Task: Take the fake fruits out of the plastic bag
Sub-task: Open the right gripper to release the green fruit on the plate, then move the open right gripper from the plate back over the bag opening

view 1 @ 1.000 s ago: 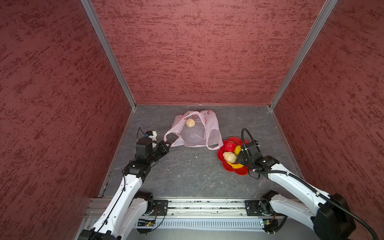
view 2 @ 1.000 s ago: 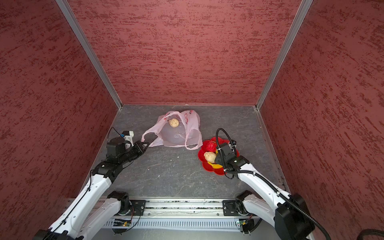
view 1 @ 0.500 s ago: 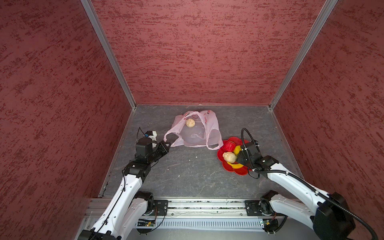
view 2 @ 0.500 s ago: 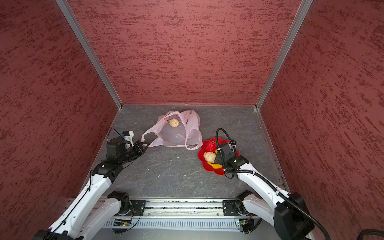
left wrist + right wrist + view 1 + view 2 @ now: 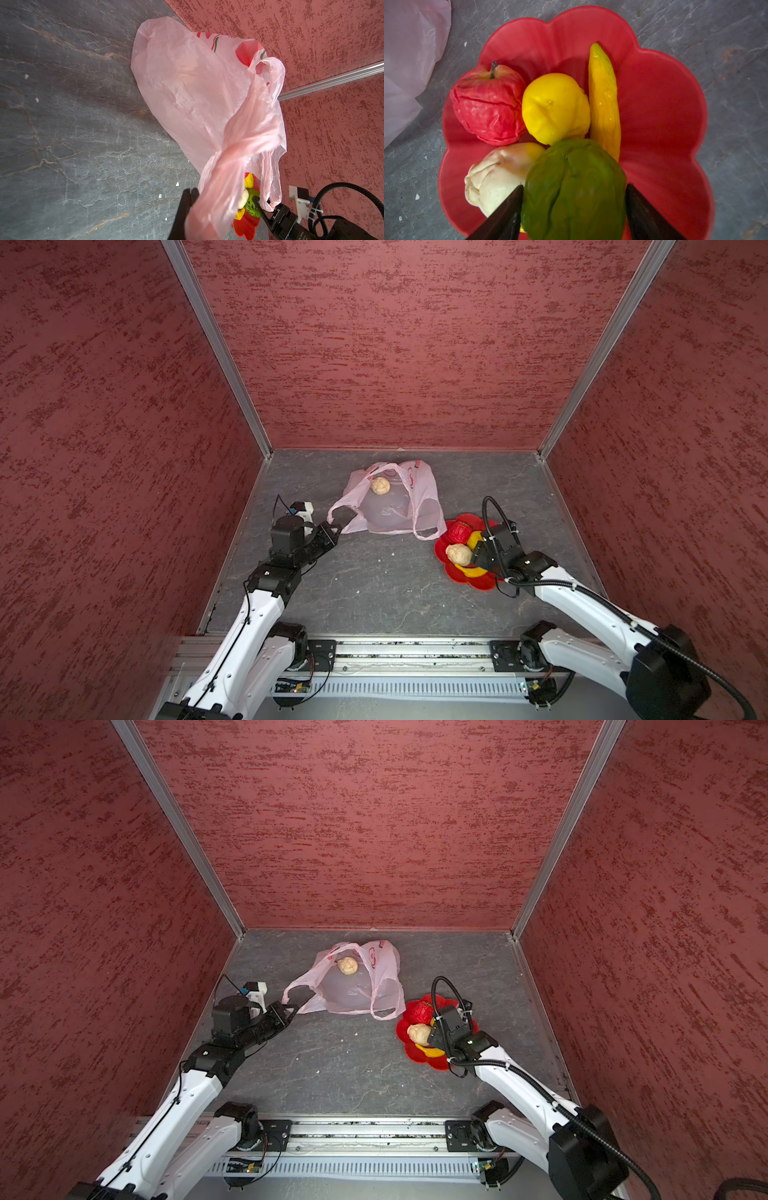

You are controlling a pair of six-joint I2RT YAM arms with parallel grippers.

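Near the left edge of the bench (image 5: pixel 374 593), the left hand (image 5: pixel 332 529) is pressed together on one loop handle (image 5: pixel 239 145) of the plastic bag (image 5: pixel 395 506), drawing that handle out toward the left edge. The rest of the bag lies crinkled on the bench toward the far edge, about midway along it. A beige ball (image 5: pixel 380 485) sits at the bag's far end, seemingly inside its open mouth, though the thin film makes that hard to judge. Toward the right edge, just beside the bag, stands the red dish (image 5: pixel 469 583), which holds a red apple (image 5: pixel 488 104), a yellow round fruit (image 5: pixel 554 108), a banana (image 5: pixel 604 99) and a pale lumpy fruit (image 5: pixel 492 178). The right hand (image 5: pixel 574 185) is over the dish with its fingers (image 5: pixel 508 207) spread wide on either side of a green fruit (image 5: pixel 573 162). I cannot tell whether they grip it or only flank it.
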